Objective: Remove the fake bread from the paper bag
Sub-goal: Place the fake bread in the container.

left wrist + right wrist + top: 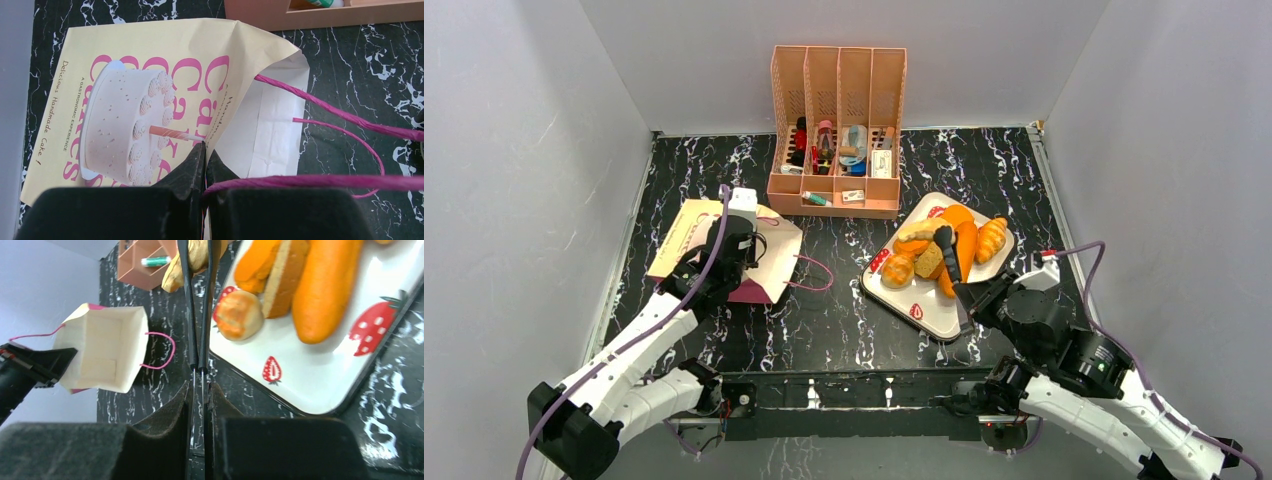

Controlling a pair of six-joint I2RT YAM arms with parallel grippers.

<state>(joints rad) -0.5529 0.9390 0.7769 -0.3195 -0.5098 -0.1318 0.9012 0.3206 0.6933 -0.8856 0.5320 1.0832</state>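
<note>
1. Top external view: the paper bag [686,232] lies on its side on the left part of the dark marbled table [824,320]; the left gripper [736,250] rests on the bag's end near the mouth, but its jaws cannot be read from here; the fake bread [965,245] is piled on a white tray [934,315] on the right, well apart from the bag; the right gripper [969,290] is at the near edge of the tray and holds black tongs [946,250] that reach over the loaves; a peach file organiser [836,90] stands at the back.

2. Left wrist view: the left gripper [204,150] has its jaws pressed together at the rim of the paper bag [150,45], which seems to be pinched between them; the pink cord handles [340,117] run to the right, one just beside the right finger.

3. Right wrist view: the right gripper [200,385] is closed narrow on the tongs [189,315]; a yellowish piece of bread [197,252] sits between the tong tips; the other fake bread [325,285] lies on the tray [320,385] with strawberry prints; the paper bag [105,340] shows its open mouth and pale inner walls, with the left gripper [52,360] at its left edge.
</note>
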